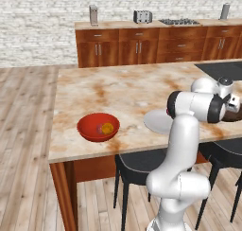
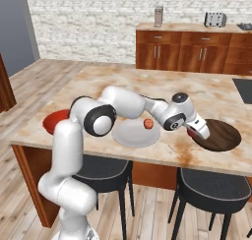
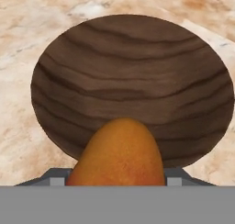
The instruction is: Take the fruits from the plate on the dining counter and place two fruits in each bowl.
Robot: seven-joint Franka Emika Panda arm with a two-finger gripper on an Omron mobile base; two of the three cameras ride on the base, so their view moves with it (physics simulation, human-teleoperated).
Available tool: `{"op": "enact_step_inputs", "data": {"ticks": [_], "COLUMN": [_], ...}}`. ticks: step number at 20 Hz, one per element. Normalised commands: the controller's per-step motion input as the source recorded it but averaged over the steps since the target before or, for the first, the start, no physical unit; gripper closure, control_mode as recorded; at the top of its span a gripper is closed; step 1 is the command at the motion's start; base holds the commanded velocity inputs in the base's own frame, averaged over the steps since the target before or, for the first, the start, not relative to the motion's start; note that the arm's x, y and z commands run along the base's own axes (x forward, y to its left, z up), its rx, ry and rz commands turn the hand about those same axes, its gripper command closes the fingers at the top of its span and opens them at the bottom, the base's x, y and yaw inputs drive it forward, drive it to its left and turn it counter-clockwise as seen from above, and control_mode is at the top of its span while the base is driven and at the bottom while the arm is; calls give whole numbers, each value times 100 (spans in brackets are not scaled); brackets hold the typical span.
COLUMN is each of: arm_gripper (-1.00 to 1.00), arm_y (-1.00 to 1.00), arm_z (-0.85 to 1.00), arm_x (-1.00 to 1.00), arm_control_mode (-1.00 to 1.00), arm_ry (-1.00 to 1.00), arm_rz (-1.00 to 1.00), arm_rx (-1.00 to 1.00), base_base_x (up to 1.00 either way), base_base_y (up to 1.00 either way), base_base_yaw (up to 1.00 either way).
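My gripper [image 2: 196, 131] is shut on an orange-brown fruit [image 3: 118, 154] and hangs over the near left rim of the dark brown bowl [image 2: 220, 135], whose inside [image 3: 133, 85] looks bare. On the pale plate [image 2: 130, 135], one small red fruit [image 2: 147, 123] lies near the far edge. The red bowl [image 1: 85, 126] stands toward the left on the dining counter [image 1: 118, 90] and holds an orange-yellow fruit [image 1: 108, 128] and a reddish one [image 1: 99, 129]. My arm hides most of the plate [image 1: 153, 121] in the left base view.
Black stools [image 2: 211, 187] stand under the counter's near edge, one of them below the plate [image 2: 103, 172]. A dark cooktop [image 1: 220, 69] is set into the counter's far right. Wall cabinets with a toaster [image 1: 142, 16] stand at the back.
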Motion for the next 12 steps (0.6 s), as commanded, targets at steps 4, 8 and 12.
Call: {"op": "enact_step_inputs", "data": {"ticks": [4,8,12], "arm_gripper": [100,100,100], "arm_y": [-4,-11,-24], "arm_z": [-33,-28,14], "arm_x": [15,10,3], "arm_control_mode": [-100,-100,-100], "arm_ry": [0,0,0], "arm_rz": [0,0,0], "arm_rx": [0,0,2], "base_base_x": [0,0,0], "base_base_y": [0,0,0], "base_base_yaw": [0,0,0]}}
